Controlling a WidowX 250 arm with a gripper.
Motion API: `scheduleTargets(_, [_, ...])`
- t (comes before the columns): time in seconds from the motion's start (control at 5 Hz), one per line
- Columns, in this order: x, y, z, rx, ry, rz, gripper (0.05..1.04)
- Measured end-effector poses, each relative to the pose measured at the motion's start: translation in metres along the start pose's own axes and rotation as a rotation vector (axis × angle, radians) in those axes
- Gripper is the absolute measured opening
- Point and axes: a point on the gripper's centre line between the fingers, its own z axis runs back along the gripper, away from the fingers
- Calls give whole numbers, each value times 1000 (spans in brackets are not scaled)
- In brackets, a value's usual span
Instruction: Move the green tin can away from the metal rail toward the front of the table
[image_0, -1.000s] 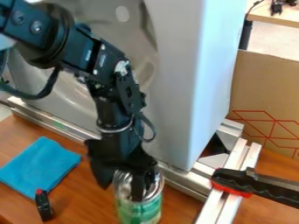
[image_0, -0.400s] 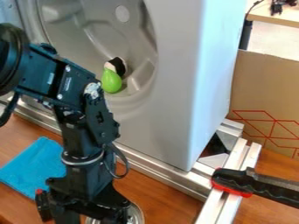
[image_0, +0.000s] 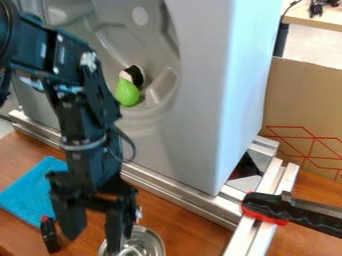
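Gripper open beside metal can

The gripper's (image_0: 93, 239) fingers stand wide apart, gripping nothing; from here I can't tell whether one touches the open can (image_0: 155, 246) on the wooden table (image_0: 175, 220), out from its rail-lined edge. A blue cloth (image_0: 28, 192) lies nearby, toward the table's left.
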Motion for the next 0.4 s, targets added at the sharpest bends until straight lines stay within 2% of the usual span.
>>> scheduleTargets(0.2, [-1, 6, 26, 57, -50, -69, 1000])
scheduleTargets(0.4, [-12, 19, 38, 178, 42, -170, 1000])
